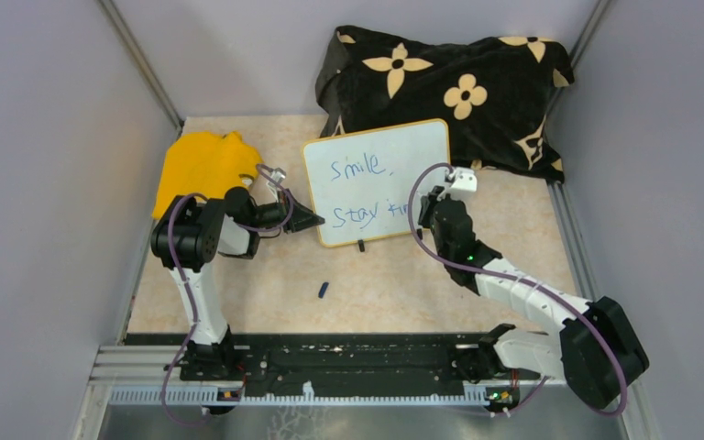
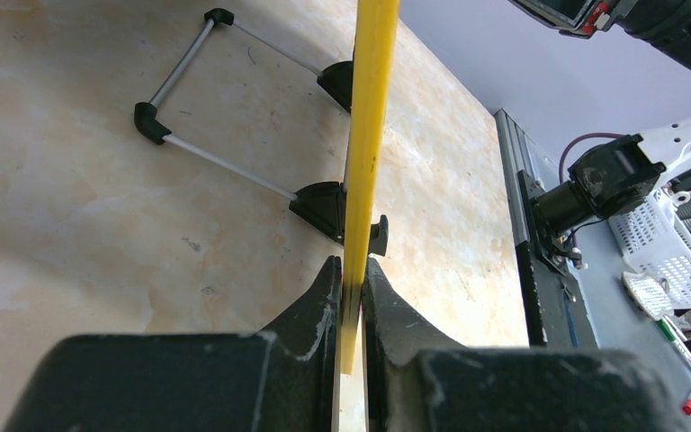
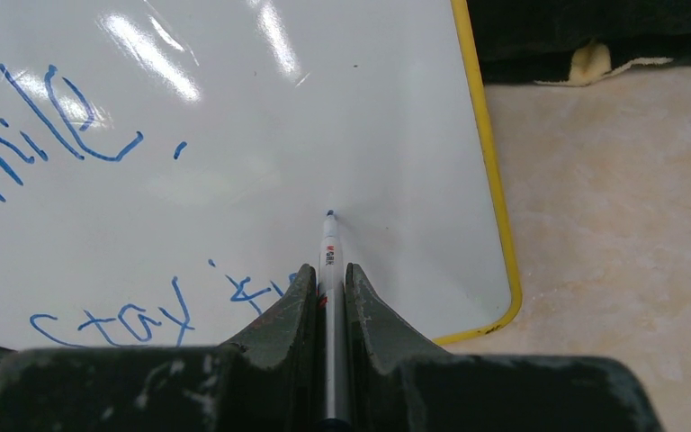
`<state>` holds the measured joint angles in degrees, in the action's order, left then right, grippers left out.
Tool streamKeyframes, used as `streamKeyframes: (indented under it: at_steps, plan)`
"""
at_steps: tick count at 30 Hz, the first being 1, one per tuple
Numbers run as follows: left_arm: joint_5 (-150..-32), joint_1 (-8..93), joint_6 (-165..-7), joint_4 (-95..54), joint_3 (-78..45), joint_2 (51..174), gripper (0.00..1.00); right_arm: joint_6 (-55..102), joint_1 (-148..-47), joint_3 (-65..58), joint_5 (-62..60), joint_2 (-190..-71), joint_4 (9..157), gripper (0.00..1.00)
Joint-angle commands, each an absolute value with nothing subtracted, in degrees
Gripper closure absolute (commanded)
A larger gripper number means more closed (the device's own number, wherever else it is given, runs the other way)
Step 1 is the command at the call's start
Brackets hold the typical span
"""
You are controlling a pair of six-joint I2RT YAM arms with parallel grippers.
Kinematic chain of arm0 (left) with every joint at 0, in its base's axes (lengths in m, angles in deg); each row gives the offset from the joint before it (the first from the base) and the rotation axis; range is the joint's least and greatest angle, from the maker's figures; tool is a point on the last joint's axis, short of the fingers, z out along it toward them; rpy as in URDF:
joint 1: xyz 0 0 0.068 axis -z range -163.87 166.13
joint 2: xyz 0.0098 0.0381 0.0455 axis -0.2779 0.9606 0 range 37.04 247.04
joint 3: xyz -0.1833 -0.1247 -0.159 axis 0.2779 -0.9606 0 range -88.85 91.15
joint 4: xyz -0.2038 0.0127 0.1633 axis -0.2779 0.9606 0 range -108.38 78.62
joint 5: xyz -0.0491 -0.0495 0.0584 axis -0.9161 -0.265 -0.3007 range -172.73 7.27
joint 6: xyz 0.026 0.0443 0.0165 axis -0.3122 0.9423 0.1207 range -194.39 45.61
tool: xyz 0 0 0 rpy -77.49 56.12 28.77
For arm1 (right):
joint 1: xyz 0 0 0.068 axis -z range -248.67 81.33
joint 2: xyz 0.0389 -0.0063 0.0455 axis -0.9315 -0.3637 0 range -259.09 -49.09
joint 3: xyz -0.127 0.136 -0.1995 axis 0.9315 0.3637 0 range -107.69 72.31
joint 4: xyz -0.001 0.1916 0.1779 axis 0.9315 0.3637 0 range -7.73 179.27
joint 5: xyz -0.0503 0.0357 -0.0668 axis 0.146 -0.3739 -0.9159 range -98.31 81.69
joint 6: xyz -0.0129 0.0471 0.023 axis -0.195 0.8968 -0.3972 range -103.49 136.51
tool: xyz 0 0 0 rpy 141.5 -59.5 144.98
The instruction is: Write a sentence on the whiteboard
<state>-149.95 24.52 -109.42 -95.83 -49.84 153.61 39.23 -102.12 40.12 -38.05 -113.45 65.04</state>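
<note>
Whiteboard [image 1: 412, 156]: propped upright on the desk [image 1: 376, 293], before flowered cloth [image 1: 477, 82]; light, stiff, probably tippy.
Left jaws: pinched shut on its yellow rim, steadying it.
Right jaws: clamped on marker [image 3: 328, 245], tip at board.
Sentence [image 1: 356, 169]: second line looks unfinished.

Left arm [image 1: 200, 236] folds inward, left jaws clamped narrow; right arm [image 1: 522, 291] reaches forward, right jaws clamped too.

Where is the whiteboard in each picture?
Top: whiteboard in the middle, writing facing up.
Left wrist: only its yellow rim, edge-on, running up the middle.
Right wrist: whiteboard fills the left and middle.
Shared landmark: the yellow rim.
</note>
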Motion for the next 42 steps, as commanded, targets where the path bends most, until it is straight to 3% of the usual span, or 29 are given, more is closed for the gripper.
streamKeyframes:
  at_steps: [1, 22, 42]
  plan:
    - [-149.0, 25.0, -108.8, -91.7, -49.5, 154.6, 1.0, 40.6, -101.5, 41.5, -37.6, -111.8, 63.8, 1.0]
    - [-149.0, 25.1, -108.9, -91.7, -49.6, 154.5, 1.0, 43.9, -101.5, 47.2, -36.1, -109.2, 65.8, 1.0]
    - [-149.0, 25.4, -108.9, -91.7, -49.4, 154.4, 1.0, 41.5, -101.5, 40.5, -36.5, -112.7, 64.9, 1.0]
